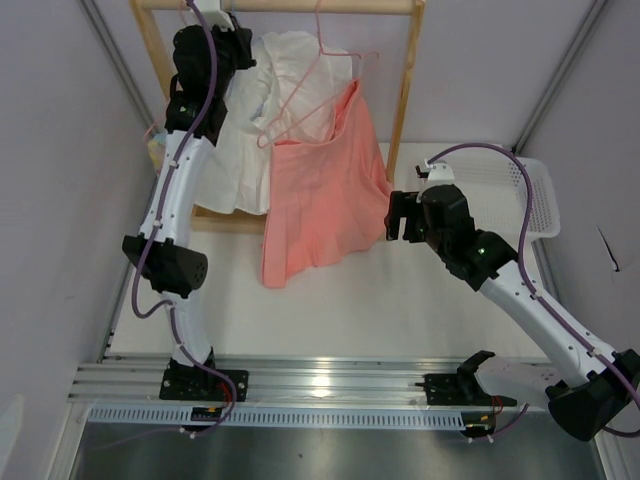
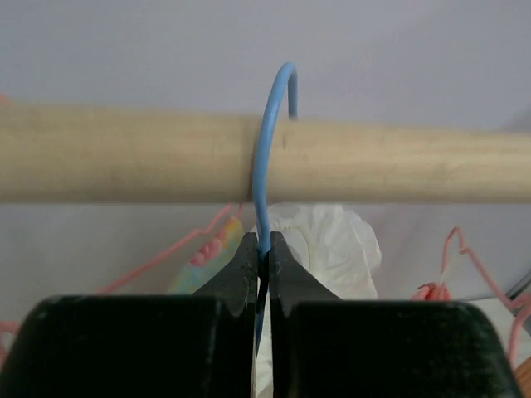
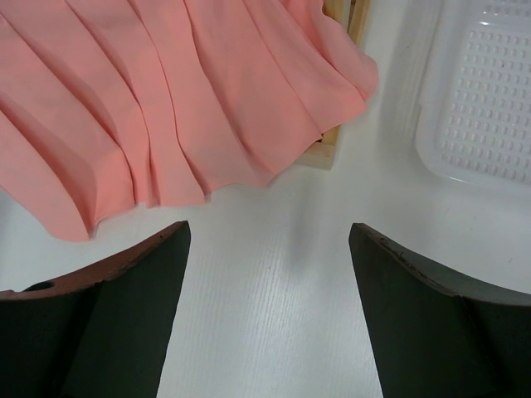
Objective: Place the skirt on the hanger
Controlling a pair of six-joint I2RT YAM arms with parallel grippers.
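Hanger (image 2: 257, 166) pinched by left hand (image 2: 261, 249), raised at rail (image 2: 124, 153); right hand (image 3: 270, 228) low, spread.

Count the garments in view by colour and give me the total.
White skirt: 1
Salmon-pink garment: 1
Floral garment: 1, only a patch shows
Total: 3
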